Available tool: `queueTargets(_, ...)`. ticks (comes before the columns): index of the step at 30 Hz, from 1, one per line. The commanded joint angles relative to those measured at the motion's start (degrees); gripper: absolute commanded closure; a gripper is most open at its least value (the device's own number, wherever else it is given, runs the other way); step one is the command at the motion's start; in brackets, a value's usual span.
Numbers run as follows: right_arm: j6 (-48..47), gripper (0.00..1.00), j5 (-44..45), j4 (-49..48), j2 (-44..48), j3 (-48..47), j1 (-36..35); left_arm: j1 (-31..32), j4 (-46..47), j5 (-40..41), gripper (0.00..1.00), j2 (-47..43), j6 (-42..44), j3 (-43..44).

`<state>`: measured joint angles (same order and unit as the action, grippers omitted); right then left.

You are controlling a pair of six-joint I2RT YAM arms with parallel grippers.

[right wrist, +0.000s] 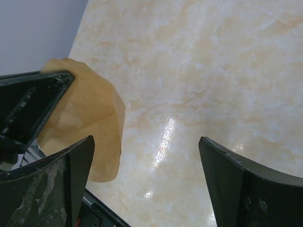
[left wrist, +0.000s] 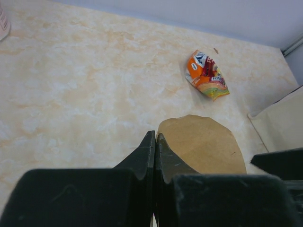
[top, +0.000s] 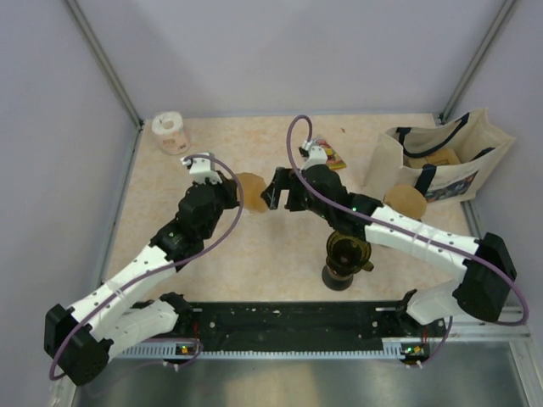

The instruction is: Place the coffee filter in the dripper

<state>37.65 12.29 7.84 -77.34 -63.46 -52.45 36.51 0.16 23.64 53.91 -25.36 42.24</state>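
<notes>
So here's where it could go sideways, imo. The left gripper [left wrist: 155,137] is clamped down tight on the near edge of the coffee filter [left wrist: 203,146], holding it up off the table [top: 254,271] roughly mid-table. The right gripper [right wrist: 146,142] has its jaws spread wide with nothing in them, moving just beside the filter at its 3 o'clock in the top view. That looks like a handover setup to me, and a thin sheet of paper is about the worst thing to hand over. If the right jaws only catch a corner, or the left lets go too soon, the filter will just flutter down. The two sets of fingers are also really close together, so a sloppy close could clip the other gripper instead of the paper. The dripper [top: 348,253] is well apart from all this, at about 4 o'clock from the filter, and it seems to be perched on a dark cup [top: 338,278], so it's probably top-heavy. The right arm's forearm runs just past it, and a careless swing could knock the whole stack over. The filter also looks flat, so it might land in the cone crooked or unopened. The snack packet [left wrist: 207,75] at 2 o'clock isn't in the way.
</notes>
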Motion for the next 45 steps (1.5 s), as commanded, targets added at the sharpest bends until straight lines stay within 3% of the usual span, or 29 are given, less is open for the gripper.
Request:
queueTargets(1, 4.4, 0.12, -2.3, -5.5, -3.4, -1.9, -1.0, 0.3, 6.3, 0.7, 1.0, -0.6, -2.0, 0.4)
queueTargets(6, 4.5, 0.28, 0.8, -7.4, -4.9, -1.1, -1.1, 0.4, 7.0, -1.7, 1.0, -0.9, -1.9, -0.2)
queueTargets(17, 4.2, 1.0, 2.6, -5.6, -2.0, 1.2, -1.2, 0.4, 5.5, -1.9, 1.0, -4.1, -0.6, -2.1)
queueTargets(22, 2.9, 1.0, 2.5, -3.3, -0.4, 1.8, -1.0, 0.3, 2.8, -2.2, 0.99, -5.9, -1.1, -2.0)
queueTargets(24, 2.4, 1.0, 2.3, -3.2, 0.4, 1.9, -1.0, 0.3, 1.6, -3.0, 0.92, -6.4, -1.3, -2.0)
queueTargets(25, 2.0, 1.0, 2.1, -3.1, 0.8, 1.8, -1.0, 0.3, 1.3, -4.7, 0.83, -6.4, -1.2, -1.8)
queueTargets(26, 1.6, 1.0, 1.9, -2.4, 1.0, 1.2, -0.9, 0.4, 1.1, -7.0, 0.61, -6.4, -0.8, -1.5)
queueTargets(27, 1.4, 1.0, 1.3, -1.0, 1.1, 0.3, -1.0, 0.3, 0.5, -10.8, 0.33, -6.4, -0.4, -1.0)
queueTargets(29, 0.3, 1.0, -0.1, 2.6, 1.5, -1.7, -0.5, 0.3, -0.6, -20.0, 0.04, -6.4, 1.3, 0.7)
queueTargets(31, -1.1, 1.0, -0.7, 6.8, 3.2, -3.6, -0.2, 0.4, -2.5, -26.8, 0.01, -7.3, 1.6, 2.0)
queueTargets(37, -4.0, 1.0, 0.9, 26.8, 11.2, -10.1, 0.9, 0.4, -1.1, -32.4, 0.01, -14.1, -1.3, 0.4)
queueTargets(45, -2.0, 1.0, -2.2, 54.8, 17.5, -21.8, 1.6, 0.3, -0.7, -28.7, 0.01, -16.3, -2.8, -1.3)
